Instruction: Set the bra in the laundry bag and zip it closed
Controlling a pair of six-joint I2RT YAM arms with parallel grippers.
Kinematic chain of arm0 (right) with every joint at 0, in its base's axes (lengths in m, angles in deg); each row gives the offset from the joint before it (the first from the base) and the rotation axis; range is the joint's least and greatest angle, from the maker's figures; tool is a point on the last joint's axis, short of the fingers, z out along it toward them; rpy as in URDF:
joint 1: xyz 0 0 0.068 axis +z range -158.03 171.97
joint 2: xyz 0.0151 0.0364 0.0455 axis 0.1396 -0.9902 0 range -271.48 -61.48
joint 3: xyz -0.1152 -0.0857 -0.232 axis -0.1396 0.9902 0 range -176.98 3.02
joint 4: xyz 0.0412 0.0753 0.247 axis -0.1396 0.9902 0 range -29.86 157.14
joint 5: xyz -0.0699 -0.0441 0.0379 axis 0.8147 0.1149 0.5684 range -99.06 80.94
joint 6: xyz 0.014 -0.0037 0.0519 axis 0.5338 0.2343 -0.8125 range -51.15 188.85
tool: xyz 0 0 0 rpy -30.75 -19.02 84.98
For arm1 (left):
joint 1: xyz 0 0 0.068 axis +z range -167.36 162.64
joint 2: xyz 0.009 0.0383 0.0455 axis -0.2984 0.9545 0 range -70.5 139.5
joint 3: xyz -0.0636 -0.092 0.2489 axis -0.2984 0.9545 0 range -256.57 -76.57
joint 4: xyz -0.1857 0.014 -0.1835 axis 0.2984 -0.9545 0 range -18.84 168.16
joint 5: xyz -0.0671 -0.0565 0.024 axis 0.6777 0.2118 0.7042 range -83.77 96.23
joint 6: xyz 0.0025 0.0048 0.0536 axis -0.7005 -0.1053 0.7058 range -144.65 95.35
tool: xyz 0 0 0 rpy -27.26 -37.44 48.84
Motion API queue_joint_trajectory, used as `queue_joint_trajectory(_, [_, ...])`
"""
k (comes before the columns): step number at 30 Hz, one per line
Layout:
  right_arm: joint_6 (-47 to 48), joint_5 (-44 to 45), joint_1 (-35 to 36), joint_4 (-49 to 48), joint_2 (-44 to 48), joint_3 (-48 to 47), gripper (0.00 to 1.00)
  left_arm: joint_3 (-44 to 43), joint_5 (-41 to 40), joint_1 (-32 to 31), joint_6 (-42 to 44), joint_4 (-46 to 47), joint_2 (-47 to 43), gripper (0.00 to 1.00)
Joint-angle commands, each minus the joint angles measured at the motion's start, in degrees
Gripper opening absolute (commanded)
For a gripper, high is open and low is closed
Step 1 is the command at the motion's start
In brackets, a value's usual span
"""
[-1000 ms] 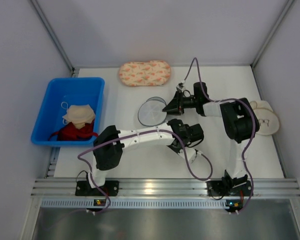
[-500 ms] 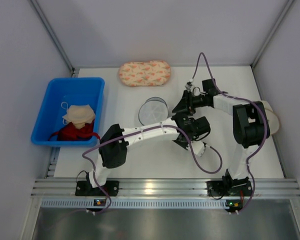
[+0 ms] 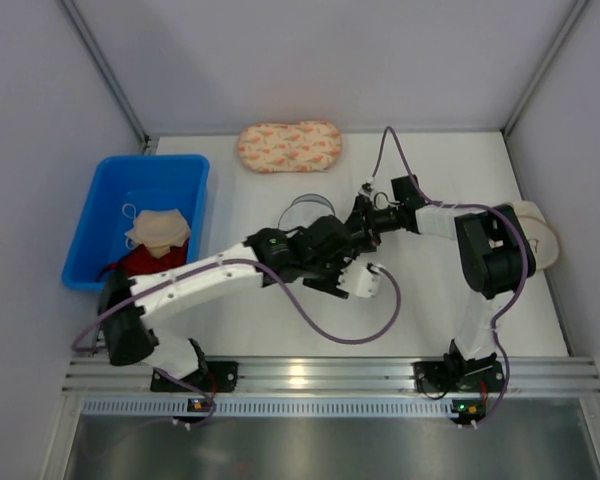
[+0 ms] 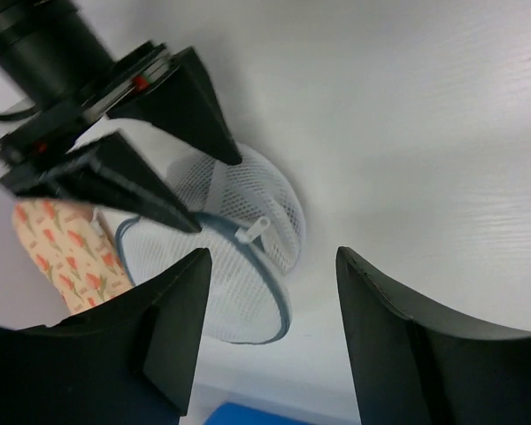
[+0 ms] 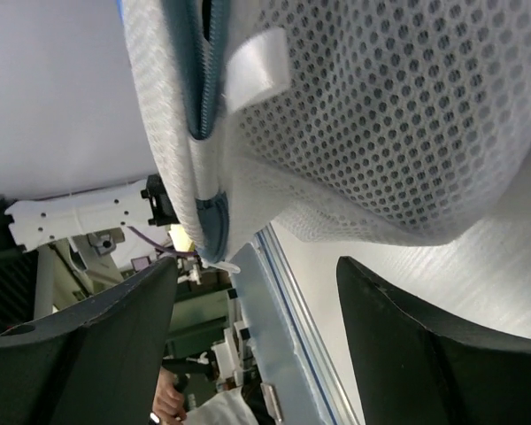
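Observation:
The laundry bag is a round white mesh bag on the table's middle, partly covered by both arms. In the left wrist view the laundry bag stands on edge, its blue-taped zipper rim toward me. My left gripper is open just short of it and holds nothing. My right gripper reaches in from the right; its black fingers point at the bag's top. In the right wrist view the laundry bag fills the top, with a white pull tab. My right gripper is open and holds nothing. The bra is out of both wrist views.
A blue bin at the left holds a beige cloth and a red cloth. A peach patterned pouch lies at the back. A beige round-cupped bra lies at the right edge, behind the right arm.
Both grippers have opened wider. The left arm has risen, its wrist now beside the bag. The right gripper stays at the bag's right side.

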Motion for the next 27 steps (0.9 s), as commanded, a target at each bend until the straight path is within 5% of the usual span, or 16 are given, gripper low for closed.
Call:
queue_joint_trajectory(1, [-1.96,-1.26,0.56,-6.2,3.41,0.31,0.73,12.15,9.19,3.26,-0.19,15.87,-16.71,0.65])
queue_joint_trajectory(7, [-6.35,-0.12,0.65,-11.39,4.91,1.54,0.74,31.24,10.26,9.77,-2.12,35.3,-32.64,0.72])
queue_joint_trajectory(13, [-7.67,-0.12,2.05,-12.71,2.89,1.54,0.72,43.11,11.31,9.86,10.34,48.3,-36.17,0.72])
queue_joint_trajectory(27, [-14.53,-2.14,3.99,-20.62,-0.98,0.66,0.16,58.32,20.53,9.86,30.66,78.53,-26.95,0.72])
